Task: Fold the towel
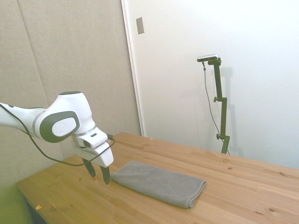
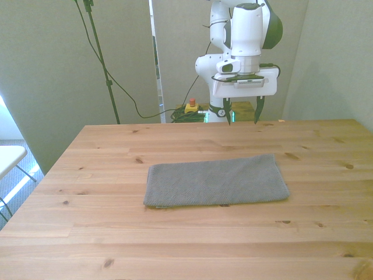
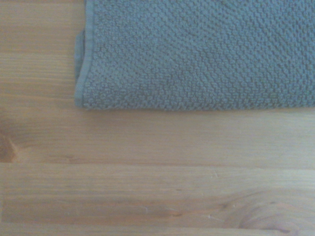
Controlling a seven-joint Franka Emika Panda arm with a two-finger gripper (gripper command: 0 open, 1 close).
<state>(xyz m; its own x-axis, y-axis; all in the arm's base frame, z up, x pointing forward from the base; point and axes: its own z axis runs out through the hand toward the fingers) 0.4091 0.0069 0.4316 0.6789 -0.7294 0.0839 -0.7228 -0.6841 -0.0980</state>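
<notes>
The grey towel point(image 2: 215, 181) lies flat on the wooden table point(image 2: 186, 245) as a long rectangle, with layered edges showing at one end. In the side view the towel point(image 1: 159, 182) stretches away from the arm. My gripper point(image 2: 242, 116) hangs above the table behind the towel's far edge, toward the front view's right end, fingers pointing down and open with nothing between them. Seen from the side, the gripper point(image 1: 98, 173) sits just off the towel's near corner, not touching it. The wrist view shows a towel corner point(image 3: 197, 54) and bare wood.
A yellow box with a red button point(image 2: 190, 107) sits behind the table. Cables hang along the wall on the front view's left. A white surface point(image 2: 9, 157) pokes in at the front view's left edge.
</notes>
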